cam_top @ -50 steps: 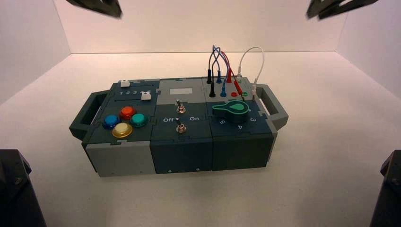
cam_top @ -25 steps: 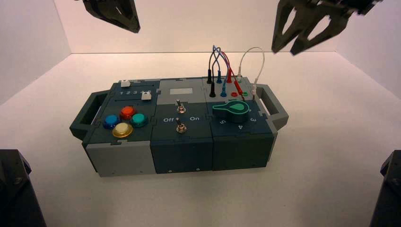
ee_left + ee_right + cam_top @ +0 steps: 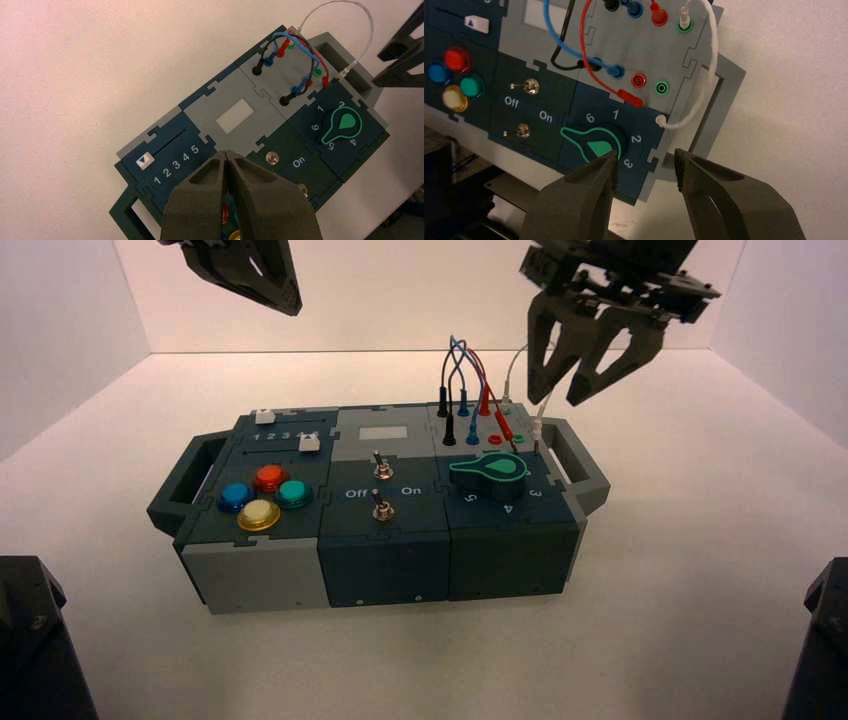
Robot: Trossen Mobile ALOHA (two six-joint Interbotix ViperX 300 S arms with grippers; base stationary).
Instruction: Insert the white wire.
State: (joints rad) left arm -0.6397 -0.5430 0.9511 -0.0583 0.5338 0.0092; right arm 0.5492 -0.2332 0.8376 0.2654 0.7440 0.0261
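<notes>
Since the earlier frame the right hand [image 3: 555,400] has moved in leftward to the far right part of the box [image 3: 383,575]; the left hand [image 3: 292,310] has shifted only slightly, at far left. Right hand: spread, nothing between its tips, which appear in front of the white wire [image 3: 713,50] in the high view. Left hand: pressed together, nothing gripped. White wire: tall arch at the right end of the box. Its far plug [image 3: 684,19] sits in the far green-ringed socket; its near plug [image 3: 661,120] is out of the near green socket [image 3: 662,88], near the right handle [image 3: 575,465]. Pin of this near plug points down in the high view; whether it touches the panel cannot be told. The top of the arch is mostly hidden behind the right hand in the high view, though the right wrist view shows much of the wire, cut off at the upper edge. Red wire [image 3: 583,37]: near plug out of the near red socket [image 3: 638,80]. In the left wrist view the left hand covers most of the coloured buttons [image 3: 258,514]. Both arms are cut off at the high view's upper edge. Box rests on the counter [image 3: 680,540].
</notes>
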